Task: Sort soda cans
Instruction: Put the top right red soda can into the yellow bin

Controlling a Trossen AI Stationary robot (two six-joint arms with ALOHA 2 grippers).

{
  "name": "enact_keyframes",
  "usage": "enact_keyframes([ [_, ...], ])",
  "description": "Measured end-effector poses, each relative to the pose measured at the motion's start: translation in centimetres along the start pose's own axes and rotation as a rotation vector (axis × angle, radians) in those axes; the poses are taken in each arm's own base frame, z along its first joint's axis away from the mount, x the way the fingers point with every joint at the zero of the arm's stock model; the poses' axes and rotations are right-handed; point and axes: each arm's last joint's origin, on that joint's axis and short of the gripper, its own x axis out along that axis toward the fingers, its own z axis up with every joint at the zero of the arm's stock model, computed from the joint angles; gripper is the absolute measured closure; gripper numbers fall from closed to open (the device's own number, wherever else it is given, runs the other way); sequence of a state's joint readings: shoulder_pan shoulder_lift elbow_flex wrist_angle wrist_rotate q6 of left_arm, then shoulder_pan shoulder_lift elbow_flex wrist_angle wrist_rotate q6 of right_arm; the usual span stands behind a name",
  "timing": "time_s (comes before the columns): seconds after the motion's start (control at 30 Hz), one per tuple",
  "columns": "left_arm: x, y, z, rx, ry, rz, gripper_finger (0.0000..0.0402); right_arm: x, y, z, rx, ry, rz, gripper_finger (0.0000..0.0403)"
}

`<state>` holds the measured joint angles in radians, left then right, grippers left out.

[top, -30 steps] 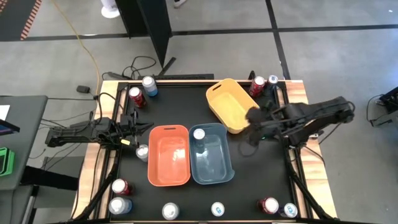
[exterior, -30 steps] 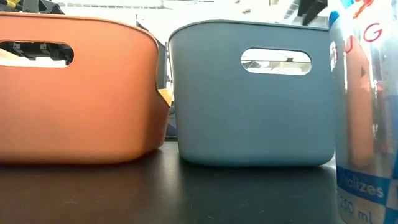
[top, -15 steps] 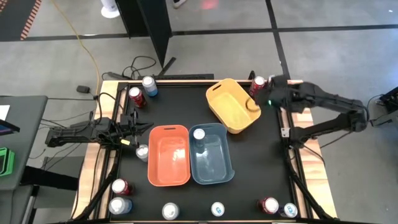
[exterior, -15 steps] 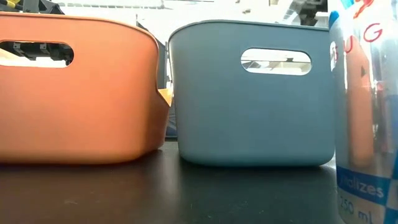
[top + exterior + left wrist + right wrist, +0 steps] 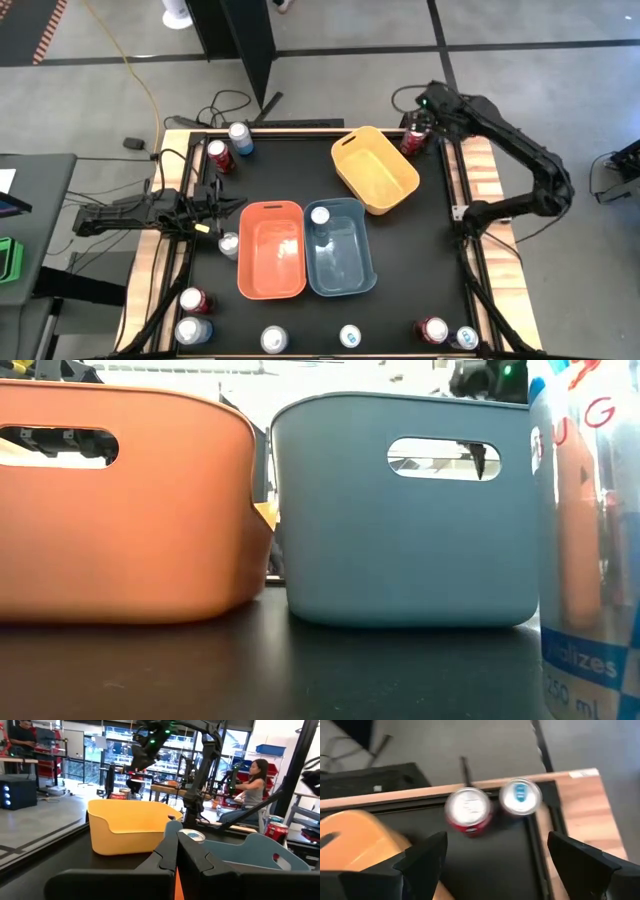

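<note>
Soda cans stand upright on the black table. A red can (image 5: 412, 138) (image 5: 468, 810) and a blue-topped can (image 5: 520, 796) stand side by side in the far right corner. My right gripper (image 5: 422, 115) (image 5: 505, 865) hangs open above them, slanting down, touching neither. One can (image 5: 320, 216) stands inside the blue bin (image 5: 340, 250). My left gripper (image 5: 235, 203) (image 5: 177, 855) is shut and empty at the table's left edge, pointing level toward the bins.
An orange bin (image 5: 271, 250) stands beside the blue one, and a yellow bin (image 5: 374, 168) lies askew behind them. Two cans (image 5: 218, 155) stand at the far left, one (image 5: 229, 244) beside the orange bin, and several (image 5: 349, 336) along the near edge. People sit beyond the table.
My right gripper has swung from beside the yellow bin, mid-table, toward the far right corner, rolling its wrist as it went. It now hangs over the two cans there, still open. Nothing on the table has moved.
</note>
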<state>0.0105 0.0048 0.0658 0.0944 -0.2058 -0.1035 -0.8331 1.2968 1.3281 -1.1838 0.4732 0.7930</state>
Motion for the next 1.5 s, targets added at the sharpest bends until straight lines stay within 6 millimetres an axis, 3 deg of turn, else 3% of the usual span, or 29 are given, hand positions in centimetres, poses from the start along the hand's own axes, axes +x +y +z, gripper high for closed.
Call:
enact_keyframes([
  [0.2,0.0,-0.1,-0.1,0.002,0.007,-0.019,0.0401,2.6,0.2,1.7,0.068,0.053,-0.033,0.004],
  [0.57,0.0,0.0,-0.2,0.007,0.021,-0.018,0.0401,6.9,2.1,1.9,0.141,0.149,-0.12,0.004],
  [0.83,0.0,0.0,-0.3,0.018,0.03,-0.017,0.0401,7.5,4.2,1.9,0.107,0.114,-0.024,0.004],
  [1.27,0.0,0.0,-0.2,0.017,0.027,-0.017,0.0401,10.9,5.6,1.1,0.088,0.196,-0.095,0.004],
  [1.5,0.0,0.0,-0.3,0.018,0.03,-0.016,0.0401,11.8,5.9,0.9,0.097,0.212,-0.115,0.004],
])
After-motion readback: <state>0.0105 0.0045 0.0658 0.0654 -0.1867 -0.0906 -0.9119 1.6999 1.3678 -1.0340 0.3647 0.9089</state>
